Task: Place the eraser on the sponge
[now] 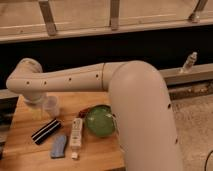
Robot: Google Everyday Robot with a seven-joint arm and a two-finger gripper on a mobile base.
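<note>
No text, label, brand or number is showing readably on anything here. The gripper (49, 106) is hanging at the middle left of the frame, over the wooden table (22, 157).

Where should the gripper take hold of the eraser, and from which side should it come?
Likely best: grip the eraser at its middle, across the two long sides, coming straight down from above. It lies flat and diagonal on the table, so turn to match its slant. The gripper hangs just behind it; the sponge lies close in front.
</note>
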